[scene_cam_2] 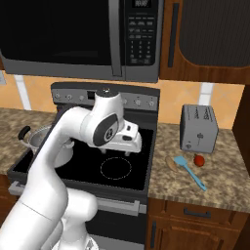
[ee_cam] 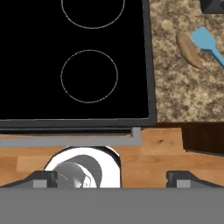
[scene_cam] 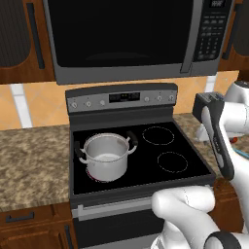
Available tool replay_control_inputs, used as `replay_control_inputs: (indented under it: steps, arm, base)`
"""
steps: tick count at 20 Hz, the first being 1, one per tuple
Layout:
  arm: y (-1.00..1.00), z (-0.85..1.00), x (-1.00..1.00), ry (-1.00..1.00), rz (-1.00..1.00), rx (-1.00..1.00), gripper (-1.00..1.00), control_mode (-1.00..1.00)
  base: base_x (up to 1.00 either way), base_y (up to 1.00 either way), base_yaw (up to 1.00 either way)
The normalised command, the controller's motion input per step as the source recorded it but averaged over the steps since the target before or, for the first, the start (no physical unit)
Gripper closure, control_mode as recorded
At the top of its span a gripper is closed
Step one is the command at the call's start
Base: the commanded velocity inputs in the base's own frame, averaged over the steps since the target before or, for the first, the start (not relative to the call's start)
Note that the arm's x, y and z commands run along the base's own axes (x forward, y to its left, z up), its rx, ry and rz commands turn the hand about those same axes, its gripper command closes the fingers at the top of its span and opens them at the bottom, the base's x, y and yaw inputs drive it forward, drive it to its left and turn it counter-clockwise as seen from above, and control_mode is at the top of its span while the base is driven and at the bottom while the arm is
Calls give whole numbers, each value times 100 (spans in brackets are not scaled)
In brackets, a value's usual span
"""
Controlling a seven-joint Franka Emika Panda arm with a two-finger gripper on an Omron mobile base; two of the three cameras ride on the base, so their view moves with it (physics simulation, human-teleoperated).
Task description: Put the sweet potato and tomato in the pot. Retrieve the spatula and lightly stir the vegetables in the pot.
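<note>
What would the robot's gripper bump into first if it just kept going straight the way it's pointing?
Probably the stove. The gripper points down over its black glass top, near the front right burner ring, with nothing between. Exact height is hard to judge.

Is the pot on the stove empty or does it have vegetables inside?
Empty: the pot shows only bare steel inside; sweet potato and tomato lie on the counter.

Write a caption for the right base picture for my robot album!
Robot arm over the stove, its tool above a burner; sweet potato, spatula and tomato wait by the toaster.
</note>
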Motion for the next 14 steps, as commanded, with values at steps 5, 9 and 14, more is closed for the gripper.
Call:
replay_control_inputs:
  steps: [5,9,14]
  arm:
    - [-95,-42,25,4,0,0,-100,-100]
    - [-61,-30,21,0,0,0,-100,-100]
    - [-53,-26,47,0,0,0,-100,-100]
  base:
    - [0,0,0]
    - [0,0,0]
    - [0,0,0]
